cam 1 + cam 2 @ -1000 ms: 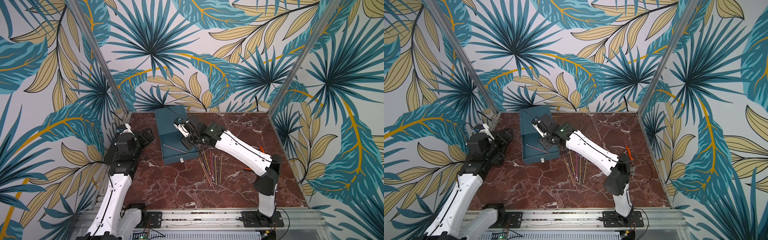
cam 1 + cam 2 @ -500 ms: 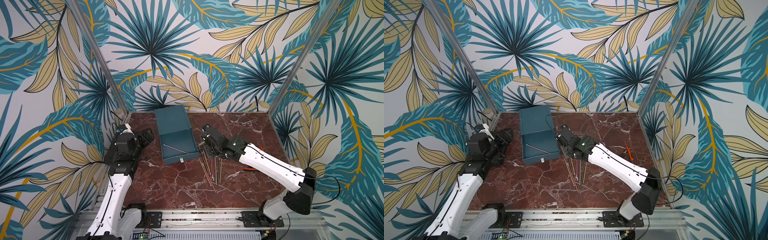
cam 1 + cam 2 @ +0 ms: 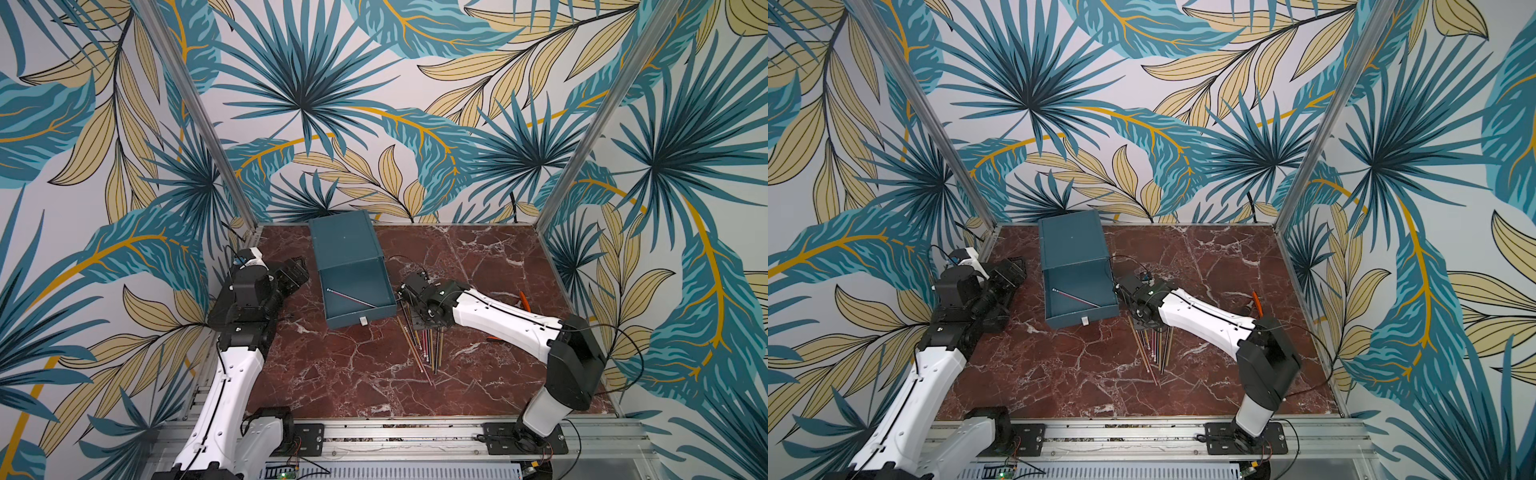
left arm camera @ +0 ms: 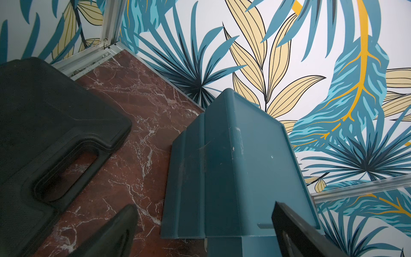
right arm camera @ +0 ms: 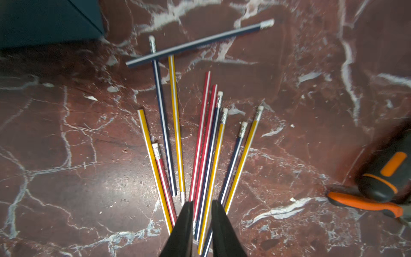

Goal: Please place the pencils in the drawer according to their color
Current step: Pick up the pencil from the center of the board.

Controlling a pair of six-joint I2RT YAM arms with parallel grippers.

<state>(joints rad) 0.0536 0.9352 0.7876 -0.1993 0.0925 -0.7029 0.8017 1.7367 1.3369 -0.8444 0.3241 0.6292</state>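
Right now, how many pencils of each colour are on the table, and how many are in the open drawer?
On the table:
red pencils: 3
yellow pencils: 4
dark blue pencils: 4
In the drawer:
red pencil: 1
Total: 12

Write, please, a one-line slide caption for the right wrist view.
Right claw, narrowly open, over the ends of red, yellow and navy pencils fanned on the marble table near the teal drawer.
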